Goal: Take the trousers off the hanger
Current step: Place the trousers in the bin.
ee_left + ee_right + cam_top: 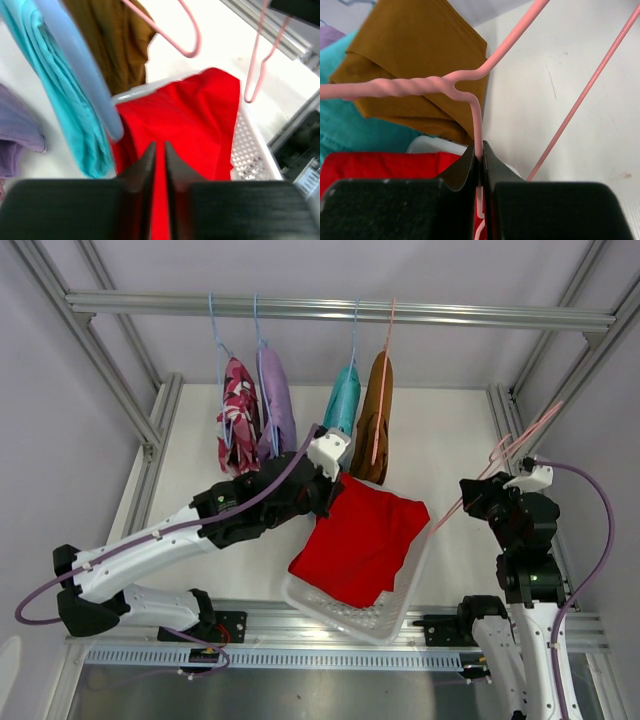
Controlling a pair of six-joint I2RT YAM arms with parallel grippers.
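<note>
Right wrist view: right gripper (480, 150) clenches the bare pink hanger (410, 87). Red trousers (360, 535) drape the basket (345, 618) under the left gripper (159, 147), its fingers nearly closed, grip unclear; best release them fully inside the rim.

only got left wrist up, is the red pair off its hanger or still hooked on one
observer: off. The top view shows the red trousers lying loose in the white basket, with no hanger in them.
operator: that loose pink hanger on my right, whats holding it
observer: the right hand is shut on the pink hanger. The right wrist view shows its wire pinched between the fingers.
operator: how many pairs left hanging
observer: four on the rail: camouflage, lilac, teal, rust-brown.
</note>
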